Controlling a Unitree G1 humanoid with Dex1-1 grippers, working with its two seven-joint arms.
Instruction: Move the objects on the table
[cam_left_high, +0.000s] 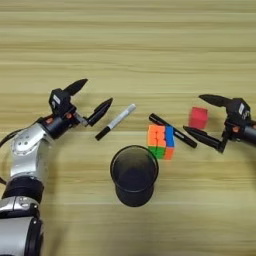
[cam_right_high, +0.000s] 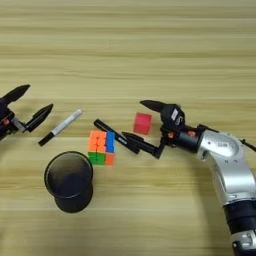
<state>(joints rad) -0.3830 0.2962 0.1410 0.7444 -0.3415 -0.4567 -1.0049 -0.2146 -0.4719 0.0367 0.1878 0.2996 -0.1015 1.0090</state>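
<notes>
From the left eye view, nothing looks moved yet: every object lies loose on the desk (cam_left_high: 150, 45), none of them held. The silver-white marker (cam_left_high: 116, 121) lies slantwise left of centre. The slim black marker (cam_left_high: 172, 130) lies diagonally behind the puzzle cube (cam_left_high: 161, 141), touching or nearly touching it, and the small red block (cam_left_high: 198, 118) sits a little to the right. The black mesh cup (cam_left_high: 134, 175) stands upright, nearest the robot, and I cannot see anything in it. The left gripper (cam_left_high: 92, 98) hovers just left of the silver-white marker, forearm angled up from the lower left, its fingers spread wide and empty; the lower tip points away from the marker's cap end.

The right eye view shows the right arm better: a silver forearm rising from the lower right corner, bent at the wrist toward the centre. The right gripper (cam_right_high: 137, 120) has its fingers well apart, one above the red block, the other reaching low beside the black marker's end. It appears to bracket the block without closing on it. I'd judge the work barely begun, all four objects left to shift.
</notes>
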